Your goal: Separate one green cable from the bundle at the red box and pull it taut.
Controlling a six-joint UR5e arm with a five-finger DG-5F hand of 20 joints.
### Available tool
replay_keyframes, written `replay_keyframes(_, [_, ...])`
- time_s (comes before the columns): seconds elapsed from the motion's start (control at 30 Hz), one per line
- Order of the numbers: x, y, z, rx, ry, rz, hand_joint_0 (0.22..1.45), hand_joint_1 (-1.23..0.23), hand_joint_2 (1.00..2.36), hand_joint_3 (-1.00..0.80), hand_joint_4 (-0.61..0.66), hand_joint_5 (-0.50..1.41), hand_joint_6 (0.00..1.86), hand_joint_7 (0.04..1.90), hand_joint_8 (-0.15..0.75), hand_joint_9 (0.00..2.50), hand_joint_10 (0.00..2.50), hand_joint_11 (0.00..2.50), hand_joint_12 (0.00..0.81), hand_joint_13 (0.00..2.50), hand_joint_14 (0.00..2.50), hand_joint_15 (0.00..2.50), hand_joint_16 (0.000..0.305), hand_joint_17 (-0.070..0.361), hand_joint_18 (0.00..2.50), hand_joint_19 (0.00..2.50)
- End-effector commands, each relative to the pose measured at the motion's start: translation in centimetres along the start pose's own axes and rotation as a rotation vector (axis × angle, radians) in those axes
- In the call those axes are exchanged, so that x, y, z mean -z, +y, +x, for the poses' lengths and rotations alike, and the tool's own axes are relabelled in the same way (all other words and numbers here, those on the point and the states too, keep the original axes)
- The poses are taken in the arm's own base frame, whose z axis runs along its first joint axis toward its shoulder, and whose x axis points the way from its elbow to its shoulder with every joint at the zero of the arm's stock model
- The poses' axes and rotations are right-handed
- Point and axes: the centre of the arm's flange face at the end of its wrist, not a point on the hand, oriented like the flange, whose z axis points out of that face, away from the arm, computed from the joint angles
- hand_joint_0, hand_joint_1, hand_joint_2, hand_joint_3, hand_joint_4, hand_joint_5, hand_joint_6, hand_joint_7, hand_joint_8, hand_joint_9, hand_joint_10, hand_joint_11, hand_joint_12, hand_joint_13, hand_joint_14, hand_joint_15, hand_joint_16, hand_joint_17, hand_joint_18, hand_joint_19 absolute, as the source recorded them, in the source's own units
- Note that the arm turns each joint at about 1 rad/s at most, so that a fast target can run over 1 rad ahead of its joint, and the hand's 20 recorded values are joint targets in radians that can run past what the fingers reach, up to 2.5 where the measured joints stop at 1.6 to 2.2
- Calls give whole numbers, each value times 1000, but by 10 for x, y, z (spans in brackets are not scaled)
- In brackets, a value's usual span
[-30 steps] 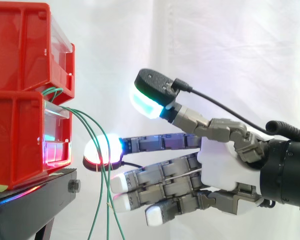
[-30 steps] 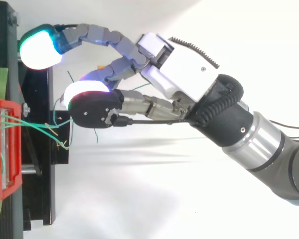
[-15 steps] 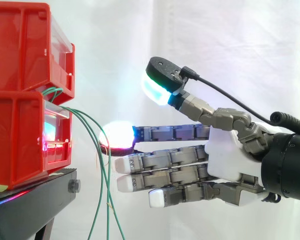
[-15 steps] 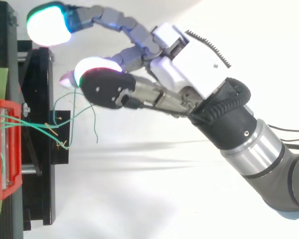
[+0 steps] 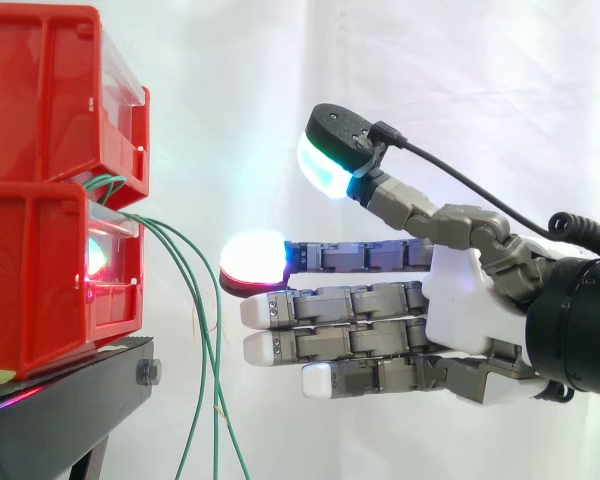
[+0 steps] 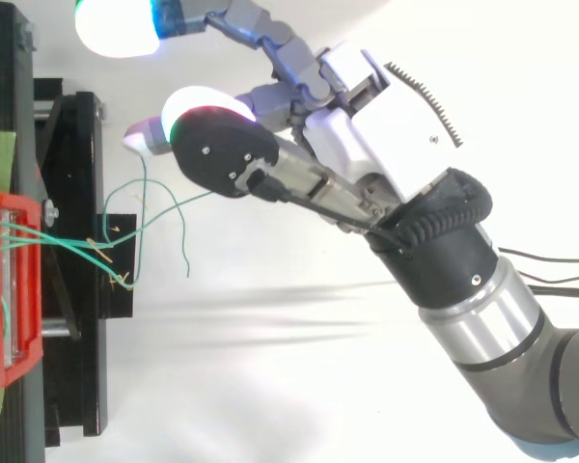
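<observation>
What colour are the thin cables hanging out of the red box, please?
The cables are green, clearest in the side view.

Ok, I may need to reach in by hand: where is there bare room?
Free: above the hand, right of the upper red bin; also below the fingers, right of the hanging green cables. Crowded: between the lower bin's front and the fingertips, where the cables cross.

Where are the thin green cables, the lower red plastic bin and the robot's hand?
thin green cables (image 5: 216,430): side view, a hanging strand.
lower red plastic bin (image 5: 40,280): side view, its side wall.
hand (image 5: 458,305): side view, white palm.
</observation>
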Motion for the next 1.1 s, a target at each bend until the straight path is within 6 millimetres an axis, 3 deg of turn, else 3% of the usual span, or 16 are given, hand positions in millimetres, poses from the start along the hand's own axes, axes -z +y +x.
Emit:
replay_keyframes(0.0, [0, -7, 13, -15, -6, -6, 418, -483, 1000, -500, 138, -288, 501, 575, 419, 1143, 2, 74, 471, 1075, 12, 327, 82, 185, 1026, 561])
replay_keyframes(0.2, [6, -2, 25, -11, 22, -16, 417, -485, 1000, -500, 136, -288, 501, 575, 415, 1132, 5, 85, 469, 1072, 12, 336, 83, 186, 1027, 563])
replay_keyframes(0.37, [7, -14, 30, -14, 20, -14, 418, -484, 1000, -500, 135, -289, 501, 578, 405, 1202, 8, 213, 459, 1100, 14, 389, 83, 186, 1024, 573])
replay_keyframes(0.57, [8, -22, 49, -40, 26, -23, 419, -481, 1000, -500, 140, -288, 501, 580, 399, 1312, 11, 307, 464, 1266, 16, 497, 82, 186, 1062, 579])
replay_keyframes(0.8, [12, -22, 52, -39, 27, -19, 424, -486, 1000, -500, 167, -283, 501, 579, 388, 1555, 20, 599, 450, 1470, 24, 714, 80, 181, 1119, 596])
replay_keyframes(0.93, [13, -22, 53, -39, 28, -20, 425, -488, 1000, -500, 179, -281, 501, 576, 407, 1529, 18, 454, 460, 1490, 21, 659, 81, 182, 1142, 581])
replay_keyframes(1.07, [14, -21, 54, -40, 30, -20, 425, -491, 1000, -500, 190, -279, 501, 574, 399, 1573, 18, 512, 455, 1511, 22, 672, 81, 182, 1161, 580])
